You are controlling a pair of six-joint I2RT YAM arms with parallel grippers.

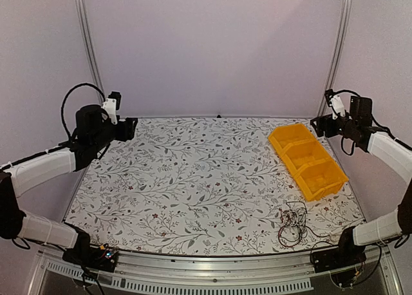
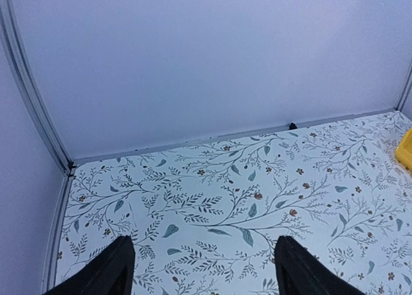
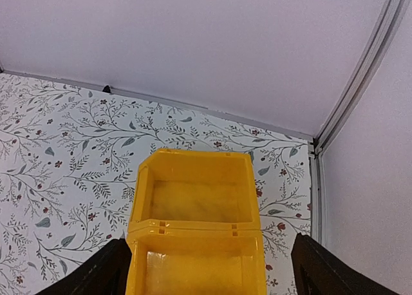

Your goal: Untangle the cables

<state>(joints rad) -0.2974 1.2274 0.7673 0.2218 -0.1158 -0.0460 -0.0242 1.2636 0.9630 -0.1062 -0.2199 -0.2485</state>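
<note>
A small tangle of thin dark cables (image 1: pixel 294 223) lies on the floral tabletop near the front right edge, close to the right arm's base. My left gripper (image 1: pixel 126 128) is raised at the back left, open and empty; its fingers (image 2: pixel 109 269) frame bare tabletop. My right gripper (image 1: pixel 318 125) is raised at the back right, open and empty, above the far end of the yellow bin (image 1: pixel 308 160). In the right wrist view the fingers (image 3: pixel 322 269) stand either side of the bin (image 3: pixel 196 234). The cables show in neither wrist view.
The yellow bin has three compartments, all empty, and lies diagonally at the right. A pale wall and metal frame posts (image 1: pixel 86 44) close in the back and sides. The table's front edge has a metal rail (image 1: pixel 206 269).
</note>
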